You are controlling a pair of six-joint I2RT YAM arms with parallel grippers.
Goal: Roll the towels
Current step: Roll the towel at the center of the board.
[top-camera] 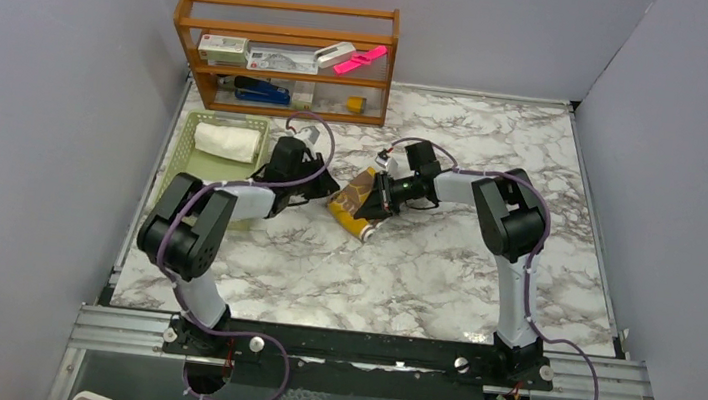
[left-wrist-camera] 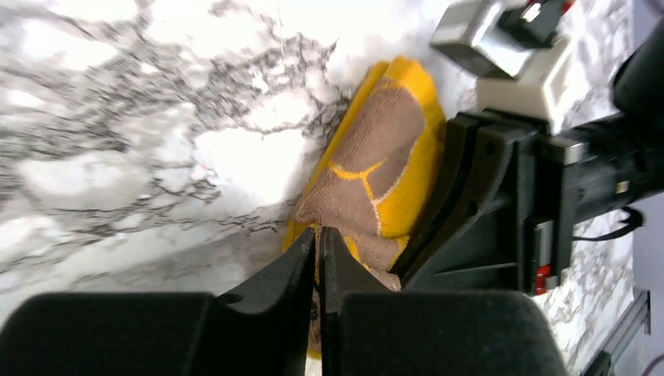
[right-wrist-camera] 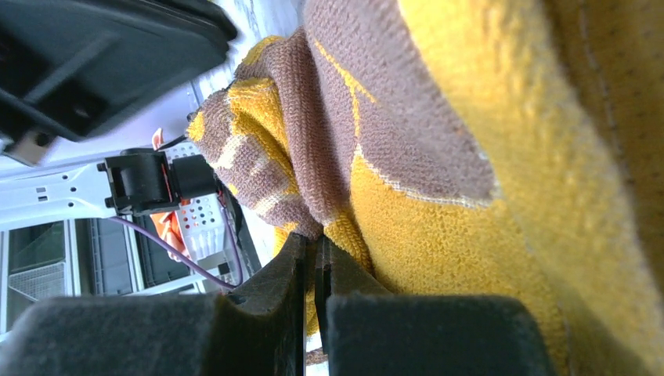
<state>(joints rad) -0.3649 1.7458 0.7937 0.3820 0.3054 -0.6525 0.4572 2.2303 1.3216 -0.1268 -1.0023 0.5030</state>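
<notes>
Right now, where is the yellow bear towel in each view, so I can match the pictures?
Top external: the yellow towel lies near the middle of the marble table, slightly left of centre.
Left wrist: centre-right, lying diagonally on the marble.
Right wrist: close-up, filling the centre and right.
Shared landmark: the black right gripper, against the towel in all three views.

No words or numbers can be read; the boxes [top-camera: 223, 47] on the wooden shelf [top-camera: 291, 7] look too small and blurry; the yellow towel [left-wrist-camera: 391, 157] shows only brown shapes.
</notes>
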